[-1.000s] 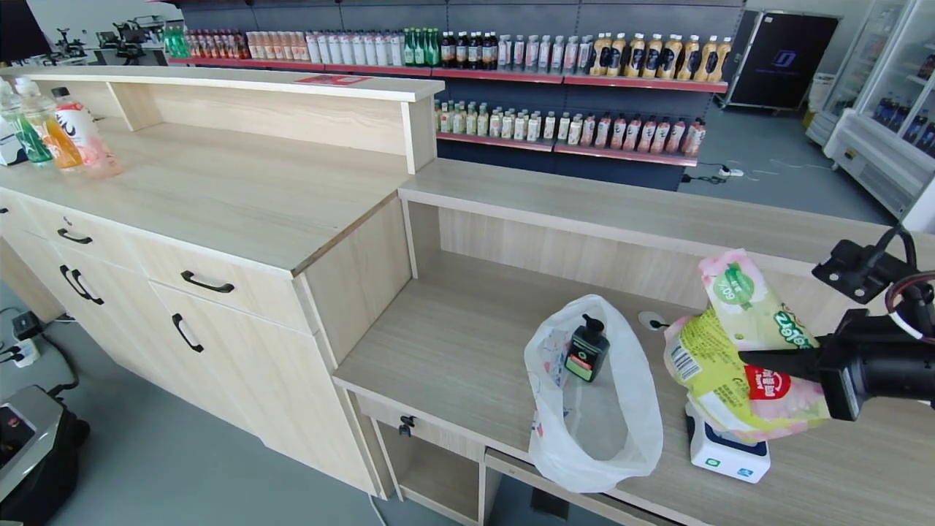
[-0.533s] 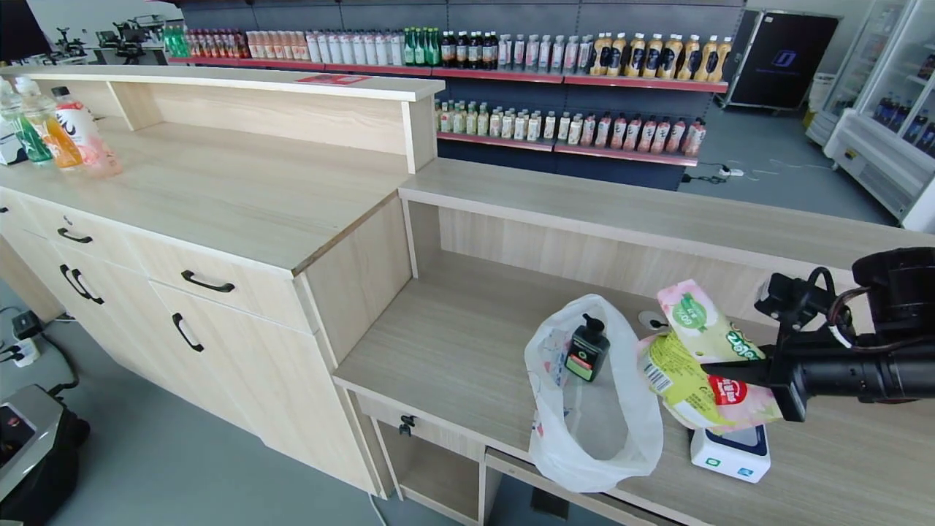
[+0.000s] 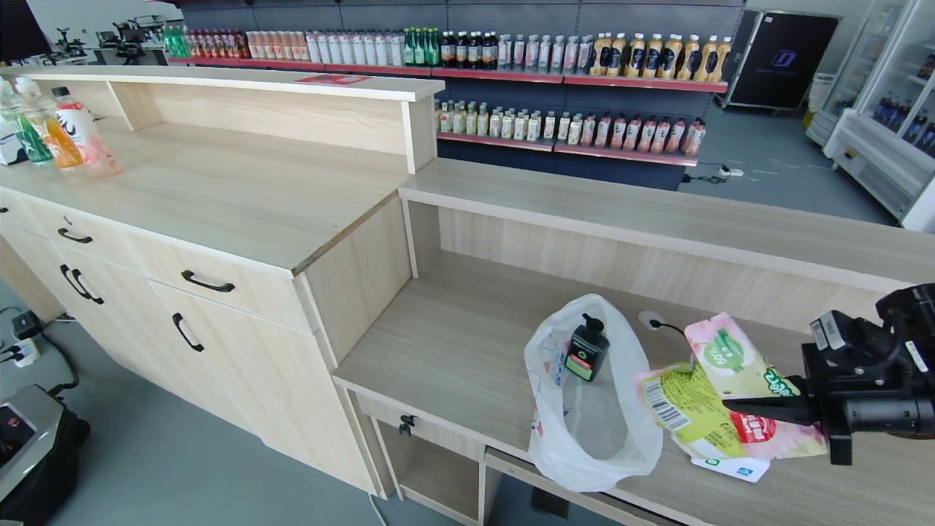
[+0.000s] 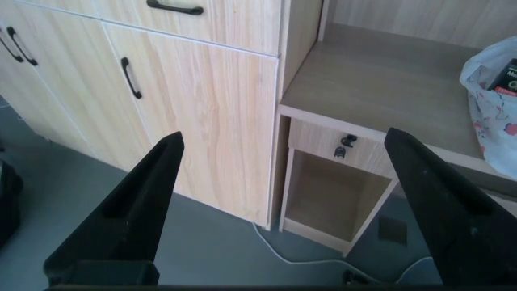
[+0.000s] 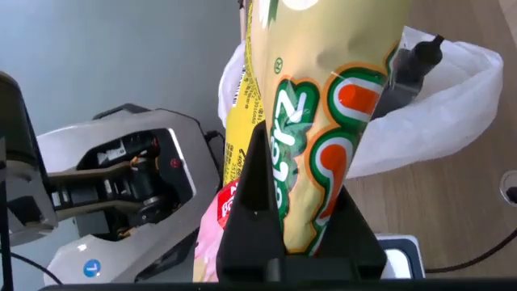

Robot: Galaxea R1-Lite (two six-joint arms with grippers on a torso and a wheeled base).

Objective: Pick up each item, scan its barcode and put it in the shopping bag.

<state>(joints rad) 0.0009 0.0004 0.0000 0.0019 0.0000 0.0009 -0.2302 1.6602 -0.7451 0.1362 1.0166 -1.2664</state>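
Gripping the snack packet (image 3: 701, 402) is the right claw (image 3: 760, 409), fingers closed flat on its green, yellow and pink film near one end. The packet lies nearly level and runs out past the fingertips, barcode side up in the head view. In the right wrist view the same packet (image 5: 323, 121) fills the space between the fingers of the claw (image 5: 291, 218).

Directly beneath the held packet sits the white scanner (image 3: 730, 467), one corner showing below the packet's edge. Whether the packet touches it cannot be told.

Just beyond the fingertips, on the claw's left, the white shopping bag (image 3: 643, 431) lies open on the counter. The packet's far end reaches its rim. Inside the bag, farther from the claw, a black pump bottle (image 3: 586, 351) stands upright.

The left claw (image 4: 284, 136) hangs with its fingers spread wide and nothing between them. Past it are the cabinet doors (image 4: 202, 97) and floor.
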